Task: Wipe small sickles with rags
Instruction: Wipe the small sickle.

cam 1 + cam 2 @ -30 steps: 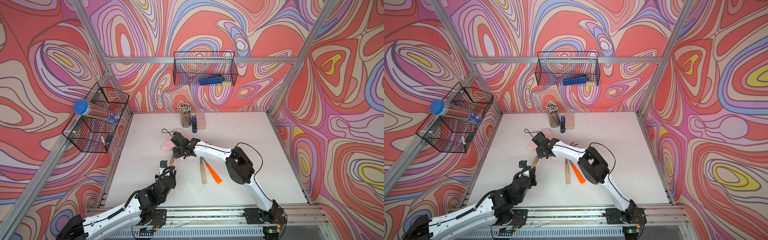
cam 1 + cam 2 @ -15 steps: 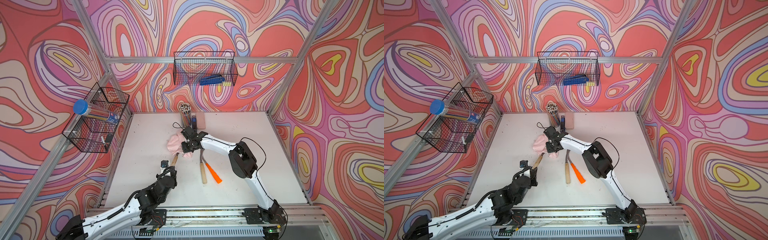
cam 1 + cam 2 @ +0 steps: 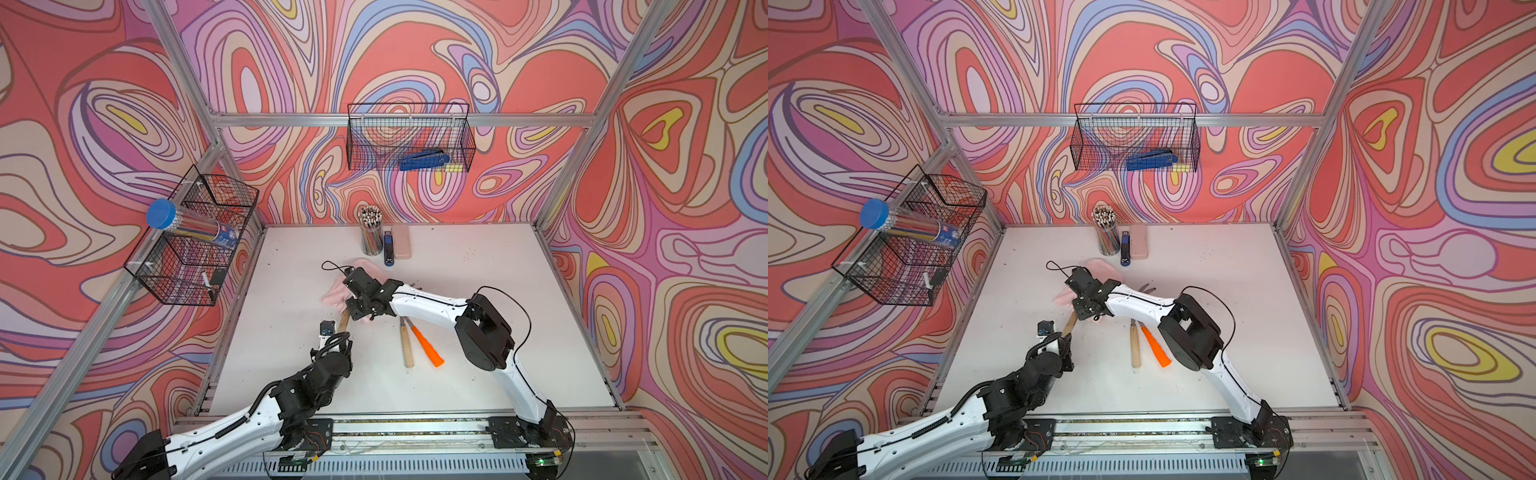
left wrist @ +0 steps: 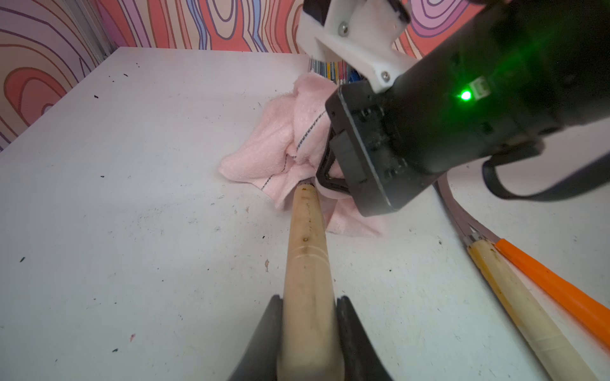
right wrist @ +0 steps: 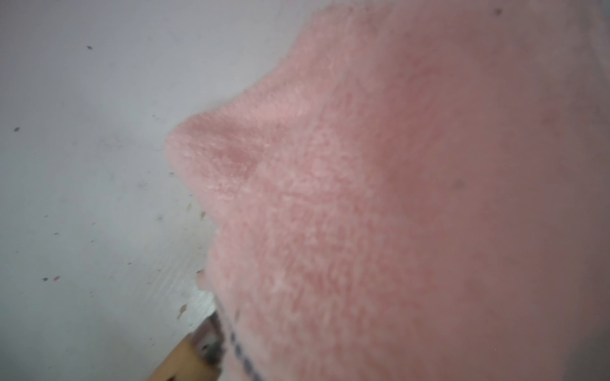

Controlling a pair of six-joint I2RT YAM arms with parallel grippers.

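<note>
The setting is a robotics laboratory test cell. A white bench [image 3: 478,257] forms its base. An aluminium frame [image 3: 291,120] rises around the bench and carries swirl-printed wall panels [image 3: 415,50]. Two robot arms [image 3: 432,301] mount on a metal rail [image 3: 415,426] along the bench's front edge. Wire baskets [image 3: 374,137] hang on the panels above the bench.

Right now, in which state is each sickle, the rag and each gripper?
Held wooden-handled sickle, handle clamped, blade covered.
Pink rag, bunched over that blade.
Loose wooden-handled sickle, lying flat on the table, untouched.
Orange-handled sickle, lying flat beside it.
Left gripper, jaws shut on the handle.
Right gripper, jaws shut on the rag.
</note>
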